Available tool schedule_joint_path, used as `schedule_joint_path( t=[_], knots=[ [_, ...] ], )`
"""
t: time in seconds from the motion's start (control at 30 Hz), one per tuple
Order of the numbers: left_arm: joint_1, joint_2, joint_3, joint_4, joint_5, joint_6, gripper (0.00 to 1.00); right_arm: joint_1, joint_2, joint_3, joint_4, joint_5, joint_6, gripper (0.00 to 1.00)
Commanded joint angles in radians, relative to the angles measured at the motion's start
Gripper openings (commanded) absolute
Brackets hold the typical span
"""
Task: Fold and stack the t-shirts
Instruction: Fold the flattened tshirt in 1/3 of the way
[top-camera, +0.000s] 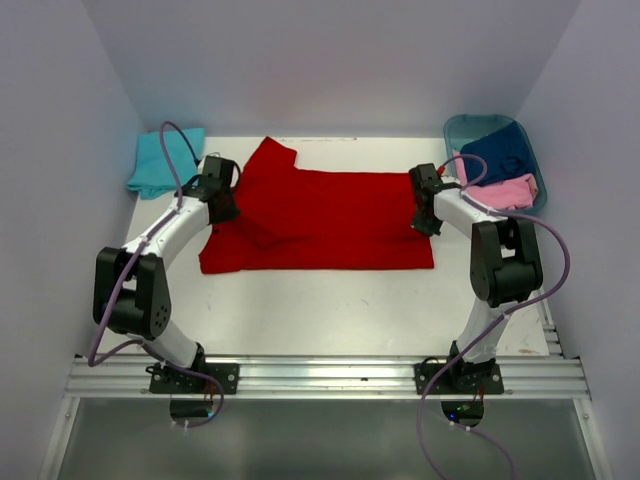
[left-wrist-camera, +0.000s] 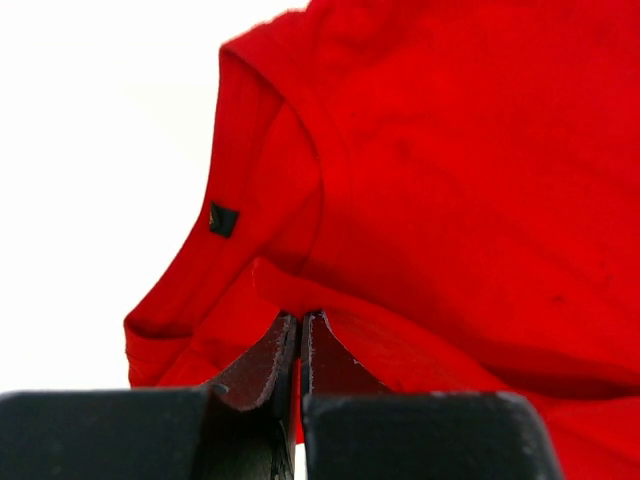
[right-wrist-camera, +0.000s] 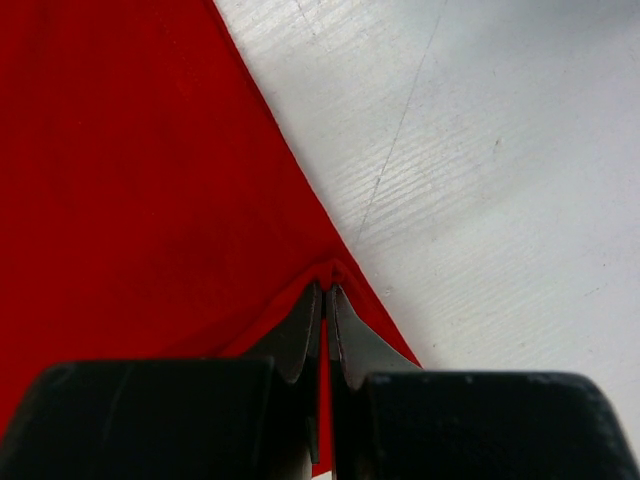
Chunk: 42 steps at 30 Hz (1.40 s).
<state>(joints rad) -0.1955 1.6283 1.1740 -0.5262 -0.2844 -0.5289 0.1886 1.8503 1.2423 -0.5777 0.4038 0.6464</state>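
Note:
The large red t-shirt (top-camera: 320, 215) lies spread across the middle of the table. My left gripper (top-camera: 222, 205) is shut on a fold of the red t-shirt (left-wrist-camera: 450, 180) near its collar end, at the shirt's left side; the neck label shows in the left wrist view. My right gripper (top-camera: 428, 222) is shut on the red t-shirt's (right-wrist-camera: 130, 180) right edge. A turquoise t-shirt (top-camera: 160, 163) lies folded at the back left. A navy t-shirt (top-camera: 500, 150) and a pink t-shirt (top-camera: 505, 190) lie in the basket.
The teal plastic basket (top-camera: 462, 128) stands at the back right corner. White walls close in the table on three sides. Bare table (top-camera: 330, 310) lies between the red shirt and the arm bases.

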Motion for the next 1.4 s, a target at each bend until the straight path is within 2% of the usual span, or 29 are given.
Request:
schedule_joint_path(
  t=[0.0, 0.7, 1.17, 1.37],
  knots=[
    [0.013, -0.065, 0.003, 0.055, -0.044, 0.009, 0.0, -0.006, -0.043, 0.011, 0.016, 0.041, -0.005, 0.0],
    [0.018, -0.053, -0.011, 0.015, -0.088, -0.005, 0.0, -0.006, -0.042, 0.011, 0.026, 0.041, -0.007, 0.0],
    [0.022, -0.042, -0.014, 0.015, -0.087, -0.008, 0.0, -0.006, -0.115, -0.053, 0.075, 0.053, -0.002, 0.0],
    [0.022, -0.03, -0.011, 0.02, -0.088, -0.01, 0.0, -0.006, -0.077, -0.034, 0.07, 0.044, -0.008, 0.0]
  ],
)
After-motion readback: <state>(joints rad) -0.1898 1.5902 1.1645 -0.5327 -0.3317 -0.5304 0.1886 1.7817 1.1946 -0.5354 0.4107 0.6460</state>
